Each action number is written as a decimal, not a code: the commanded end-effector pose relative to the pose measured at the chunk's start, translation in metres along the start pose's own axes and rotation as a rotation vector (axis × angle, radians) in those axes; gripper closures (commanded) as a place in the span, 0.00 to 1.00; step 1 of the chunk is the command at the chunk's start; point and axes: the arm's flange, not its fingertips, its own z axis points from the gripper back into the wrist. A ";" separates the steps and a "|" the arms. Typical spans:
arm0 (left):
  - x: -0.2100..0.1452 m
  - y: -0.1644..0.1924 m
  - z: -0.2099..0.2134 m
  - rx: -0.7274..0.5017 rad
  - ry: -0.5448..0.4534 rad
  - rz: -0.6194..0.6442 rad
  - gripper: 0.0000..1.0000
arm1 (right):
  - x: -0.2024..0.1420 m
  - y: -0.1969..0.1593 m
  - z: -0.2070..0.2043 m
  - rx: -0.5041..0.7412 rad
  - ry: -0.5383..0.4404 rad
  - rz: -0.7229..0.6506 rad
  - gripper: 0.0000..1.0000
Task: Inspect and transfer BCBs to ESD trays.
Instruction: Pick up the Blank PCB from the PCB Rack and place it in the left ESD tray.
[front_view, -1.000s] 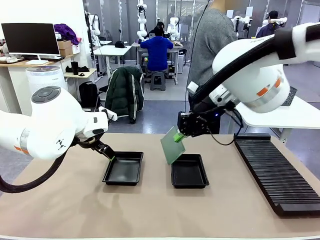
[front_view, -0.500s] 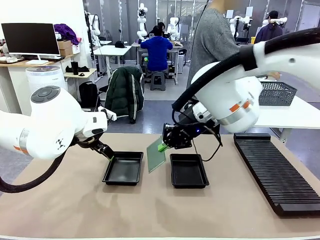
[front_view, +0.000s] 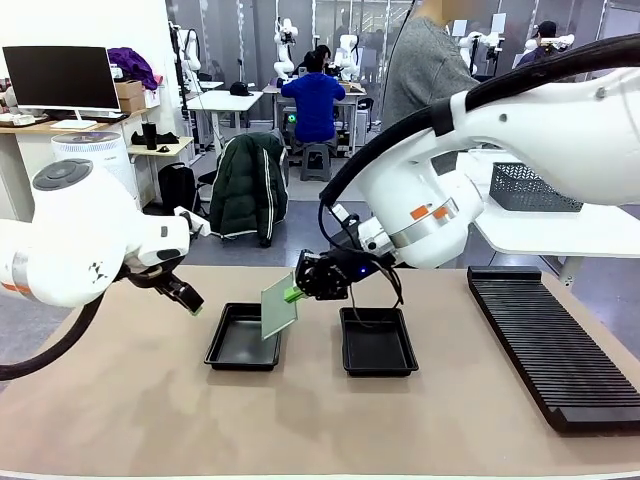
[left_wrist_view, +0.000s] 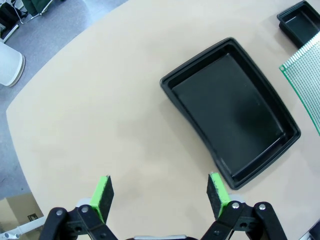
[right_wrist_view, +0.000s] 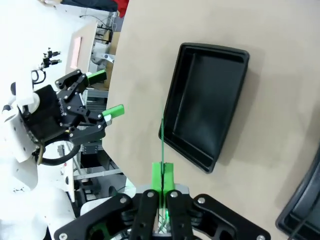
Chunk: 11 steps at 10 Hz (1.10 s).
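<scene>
Clamped shut, the right gripper (front_view: 294, 293) pinches a tilted BCB (front_view: 279, 306) by its right-hand edge at frame centre, beside the left ESD tray (front_view: 238, 342); the left gripper (front_view: 190, 300), jaws spread, hangs centre-left.

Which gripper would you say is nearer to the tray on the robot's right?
Right. The right gripper, shut on a board, hangs just left of that tray, above the gap between the trays. The left gripper, open, is beyond the other tray, farther left.

Green BCB (front_view: 279, 305) tilted, raised at left ESD tray (front_view: 240, 342) rim; right ESD tray (front_view: 380, 350) beside.
</scene>
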 end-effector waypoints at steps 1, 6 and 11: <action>-0.014 0.013 0.011 -0.002 0.022 -0.008 0.00 | 0.008 -0.004 -0.023 0.051 0.008 -0.027 0.98; -0.006 0.013 0.006 0.001 0.019 0.007 0.00 | 0.015 -0.009 -0.064 0.068 0.003 -0.150 0.98; -0.006 0.013 0.006 0.001 0.019 0.007 0.00 | 0.016 -0.022 -0.096 0.061 -0.011 -0.243 0.98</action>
